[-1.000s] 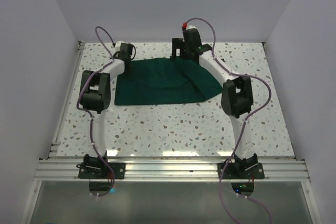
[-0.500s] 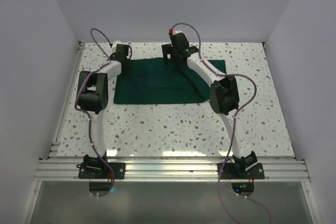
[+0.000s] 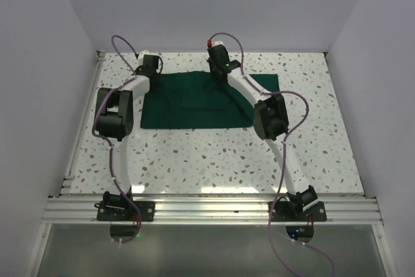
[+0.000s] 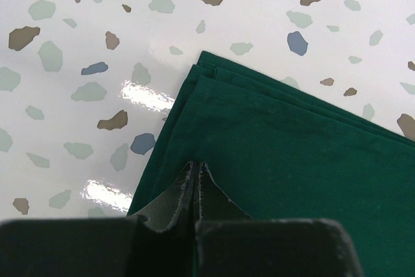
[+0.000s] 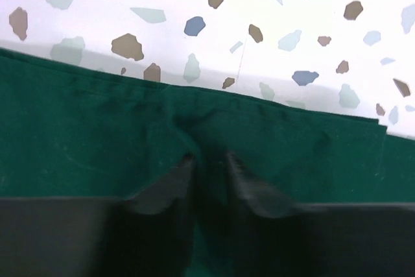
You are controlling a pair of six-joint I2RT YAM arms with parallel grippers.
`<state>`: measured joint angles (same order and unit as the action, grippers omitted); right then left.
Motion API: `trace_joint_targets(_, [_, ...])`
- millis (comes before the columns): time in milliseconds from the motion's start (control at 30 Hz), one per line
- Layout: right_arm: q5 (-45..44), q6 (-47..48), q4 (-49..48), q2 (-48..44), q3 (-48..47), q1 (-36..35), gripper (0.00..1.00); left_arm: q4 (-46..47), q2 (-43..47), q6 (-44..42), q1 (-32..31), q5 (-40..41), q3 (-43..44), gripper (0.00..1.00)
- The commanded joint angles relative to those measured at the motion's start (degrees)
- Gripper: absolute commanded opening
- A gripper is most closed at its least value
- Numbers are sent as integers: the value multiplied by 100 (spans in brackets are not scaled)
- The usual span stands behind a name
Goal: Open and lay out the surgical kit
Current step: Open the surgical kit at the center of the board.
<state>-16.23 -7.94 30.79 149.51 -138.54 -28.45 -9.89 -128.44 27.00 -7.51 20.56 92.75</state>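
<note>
The surgical kit shows only as a dark green cloth wrap (image 3: 194,105) lying flat at the back of the table; no tray or instruments show. My left gripper (image 3: 157,77) is at the cloth's far left corner. In the left wrist view its tips (image 4: 196,165) are shut together on the cloth (image 4: 292,154) near the layered corner. My right gripper (image 3: 218,73) is at the middle of the cloth's far edge. In the right wrist view its jaws (image 5: 209,157) stand narrow, with a puckered fold of cloth (image 5: 78,141) between them, not yet pinched.
The speckled white tabletop (image 3: 214,157) lies in front of the cloth. Plain walls (image 3: 58,63) stand on three sides. An aluminium rail (image 3: 207,209) with both arm bases runs along the near edge. Purple cables loop above each arm.
My right arm swung left along the cloth's far edge and came down onto it, and its jaws went from wide open to nearly closed. The cloth's right flap now lies flatter. The left arm stayed.
</note>
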Motion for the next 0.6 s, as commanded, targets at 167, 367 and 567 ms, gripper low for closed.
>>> trace_joint_targets(167, [-477, -40, -239, -457, 230, 15, 0, -250, -111, 94, 92, -140, -126, 0])
trace_joint_targets(367, [-557, -137, -240, -1246, 818, -20, 0, -207, -33, 147, 83, -17, -125, 17])
trace_joint_targets(567, [-671, -189, -564, -3055, 2519, -424, 0, 224, 1038, 226, 4, 124, -993, 86])
